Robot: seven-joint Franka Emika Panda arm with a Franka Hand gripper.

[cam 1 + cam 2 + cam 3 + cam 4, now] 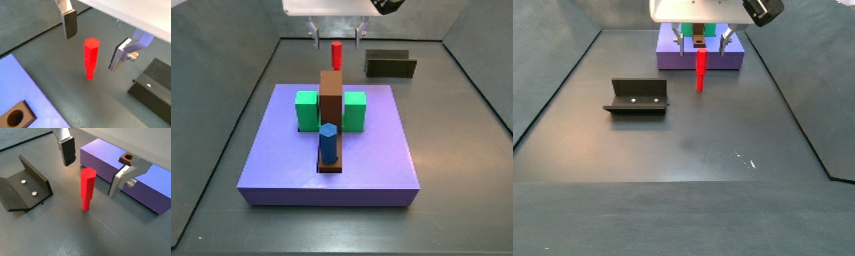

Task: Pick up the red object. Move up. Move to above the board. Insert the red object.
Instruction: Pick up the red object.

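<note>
The red object (91, 56) is a thin bright red peg standing upright on the dark floor, and it shows in both wrist views (87, 189) and both side views (337, 54) (702, 70). My gripper (92, 50) is open right above it, one finger on each side of its top and neither touching it; it also shows in the wrist view (91, 175) and in both side views (337, 38) (700, 40). The board (331, 100) is a long brown plank on the purple slab, between two green blocks (307, 110), and its end shows in a wrist view (127, 160).
A blue hexagonal peg (329, 143) stands in the board's near end. The purple slab (372, 165) (671, 58) lies just beside the red peg (103, 163) (17, 85). The dark fixture (636, 97) stands on the floor to one side (25, 188) (389, 65) (153, 87).
</note>
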